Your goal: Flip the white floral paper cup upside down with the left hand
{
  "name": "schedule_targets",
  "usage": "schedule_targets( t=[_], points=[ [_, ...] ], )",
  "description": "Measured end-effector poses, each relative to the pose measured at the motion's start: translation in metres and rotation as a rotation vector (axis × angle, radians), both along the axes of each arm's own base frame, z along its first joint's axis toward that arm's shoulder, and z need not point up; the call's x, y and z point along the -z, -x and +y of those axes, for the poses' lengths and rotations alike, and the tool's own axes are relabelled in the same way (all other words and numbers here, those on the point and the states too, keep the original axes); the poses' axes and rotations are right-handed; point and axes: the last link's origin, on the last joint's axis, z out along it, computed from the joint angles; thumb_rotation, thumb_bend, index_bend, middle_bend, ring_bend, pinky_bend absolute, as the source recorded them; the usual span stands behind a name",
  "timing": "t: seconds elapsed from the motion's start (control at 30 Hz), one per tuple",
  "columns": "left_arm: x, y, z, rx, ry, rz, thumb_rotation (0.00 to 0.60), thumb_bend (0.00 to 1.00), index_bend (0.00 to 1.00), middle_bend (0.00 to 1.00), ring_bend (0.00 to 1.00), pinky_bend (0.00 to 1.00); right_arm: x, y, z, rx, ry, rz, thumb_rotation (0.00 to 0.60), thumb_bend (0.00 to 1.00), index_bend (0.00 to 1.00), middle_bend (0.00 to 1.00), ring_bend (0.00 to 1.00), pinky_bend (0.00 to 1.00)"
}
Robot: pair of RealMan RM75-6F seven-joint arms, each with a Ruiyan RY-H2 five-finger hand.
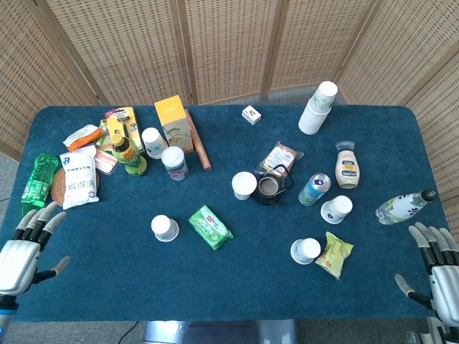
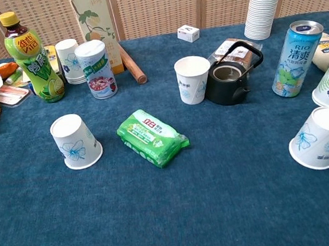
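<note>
The left hand shows at the lower left edge of the head view, palm down, fingers spread and holding nothing. The right hand shows at the lower right edge, fingers likewise apart, empty.
</note>
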Motion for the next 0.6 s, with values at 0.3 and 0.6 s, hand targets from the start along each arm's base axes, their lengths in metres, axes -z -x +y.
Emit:
schedule_targets(
  t=[0.3,0.6],
  points=[
    [-0.015,0.010,-0.009,-0.017,-0.040,-0.022,0.600,0.32,0.09,0.00,0.00,0.00,0.002,-0.003,-0.002,-0.002,0.004,0.014,0.600,0.28,0.00,0.00,0.00,0.00],
    [-0.027,0.009,-0.013,-0.032,-0.071,-0.016,0.600,0.32,0.09,0.00,0.00,0.00,0.007,-0.003,-0.004,0.004,-0.006,0.031,0.600,0.28,0.00,0.00,0.00,0.00]
  ],
)
